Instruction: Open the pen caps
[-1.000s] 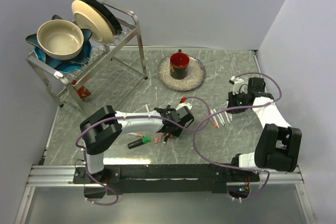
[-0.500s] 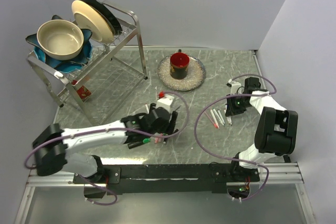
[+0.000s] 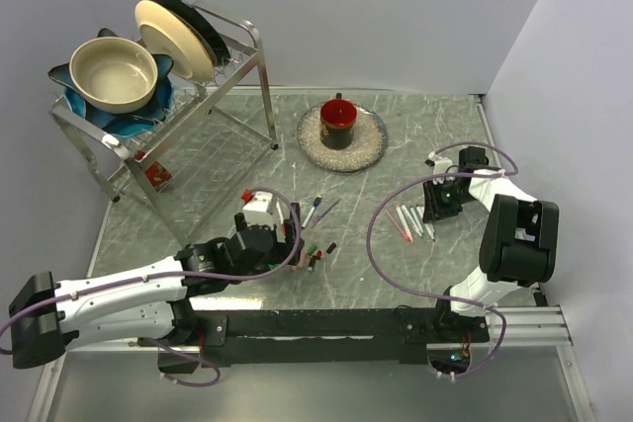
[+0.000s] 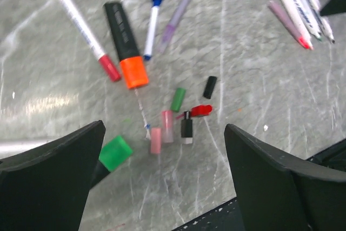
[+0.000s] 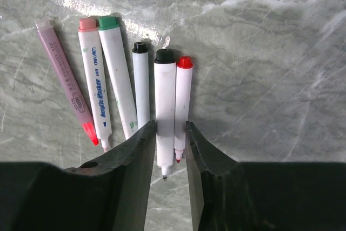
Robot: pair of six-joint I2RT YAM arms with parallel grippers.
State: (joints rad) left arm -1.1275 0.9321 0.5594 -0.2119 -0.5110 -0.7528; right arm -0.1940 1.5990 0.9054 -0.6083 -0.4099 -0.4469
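Lying loose by the wide-spread left gripper (image 4: 164, 133), several pen caps (image 4: 177, 99) are off, an orange cap (image 4: 133, 73) and a red cap (image 4: 110, 67) look unopened, and the right gripper (image 5: 170, 128), narrowly parted, straddles bare pens (image 5: 140, 90) at the right.

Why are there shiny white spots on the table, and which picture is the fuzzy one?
Left wrist view: the fuzziest, the loose caps look soft, and lamp glare streaks the table. Right wrist view: sharp pens, with glare on the table above them. Top view: clear and evenly lit, with faint shadows under the rack.
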